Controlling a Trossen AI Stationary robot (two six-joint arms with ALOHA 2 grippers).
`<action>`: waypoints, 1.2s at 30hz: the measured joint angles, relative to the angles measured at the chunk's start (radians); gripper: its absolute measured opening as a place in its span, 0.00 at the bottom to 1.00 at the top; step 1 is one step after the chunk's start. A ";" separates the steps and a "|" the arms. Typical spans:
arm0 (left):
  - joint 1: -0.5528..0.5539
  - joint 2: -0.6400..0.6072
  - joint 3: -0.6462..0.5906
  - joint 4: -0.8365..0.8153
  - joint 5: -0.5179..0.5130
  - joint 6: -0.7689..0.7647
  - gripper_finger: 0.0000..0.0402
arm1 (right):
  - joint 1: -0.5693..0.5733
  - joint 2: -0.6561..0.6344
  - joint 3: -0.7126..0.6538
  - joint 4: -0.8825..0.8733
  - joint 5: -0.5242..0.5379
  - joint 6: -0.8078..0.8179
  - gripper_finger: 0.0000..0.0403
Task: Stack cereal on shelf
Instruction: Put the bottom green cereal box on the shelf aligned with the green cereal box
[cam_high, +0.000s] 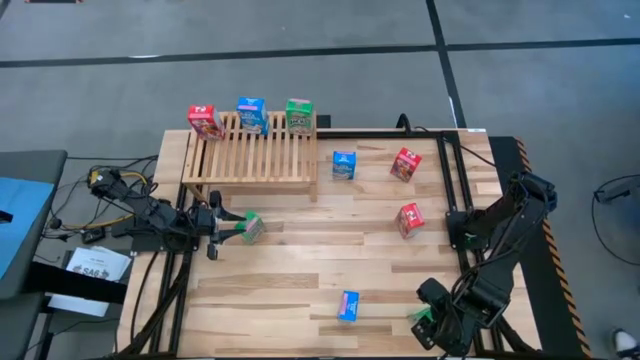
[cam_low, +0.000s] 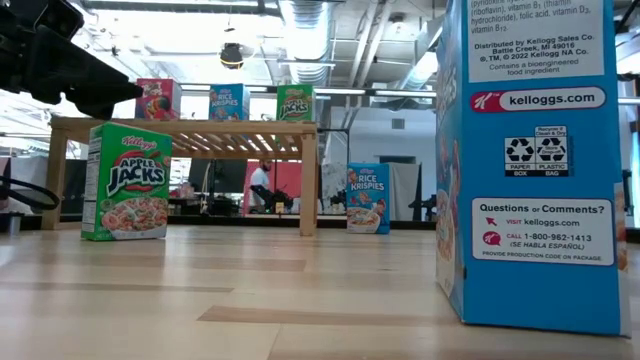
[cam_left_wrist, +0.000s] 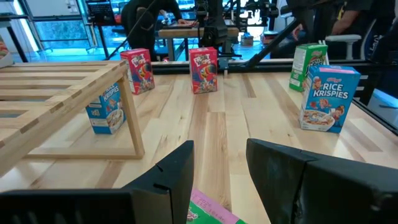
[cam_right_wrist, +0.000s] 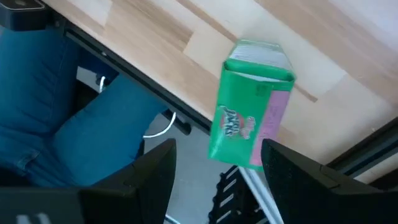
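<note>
The wooden slatted shelf (cam_high: 250, 155) stands at the table's far left. A red (cam_high: 205, 121), a blue (cam_high: 252, 115) and a green cereal box (cam_high: 299, 115) stand upright along its far edge. My left gripper (cam_left_wrist: 221, 149) points level at the table's left side, its fingers a little apart. It hovers above a green cereal box (cam_low: 127, 182) that stands upright on the table, and touches nothing. My right gripper (cam_right_wrist: 217, 152) is at the near right corner, pointing steeply down, part open over another green cereal box (cam_right_wrist: 249, 106). My right gripper does not hold the green box yet; its two fingers come from above and slant down. The box stands at the table's near edge.
Loose on the table stand a blue box (cam_high: 344, 165), two red boxes (cam_high: 405, 164) (cam_high: 410, 219) and a blue box (cam_high: 348, 305) near the front. Black frame rails (cam_high: 450, 180) run along the right side. A person's leg (cam_right_wrist: 74, 112) shows just beyond the near edge.
</note>
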 joint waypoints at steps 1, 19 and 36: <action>0.000 0.000 0.000 0.000 0.000 0.000 0.34 | 0.000 0.000 0.000 -0.015 0.000 0.000 0.65; 0.000 0.000 0.000 0.000 0.000 0.000 0.34 | 0.016 0.002 -0.047 -0.024 0.032 -0.002 0.65; 0.000 0.000 -0.001 0.000 0.000 0.000 0.34 | 0.017 0.002 -0.047 -0.019 0.071 0.016 0.72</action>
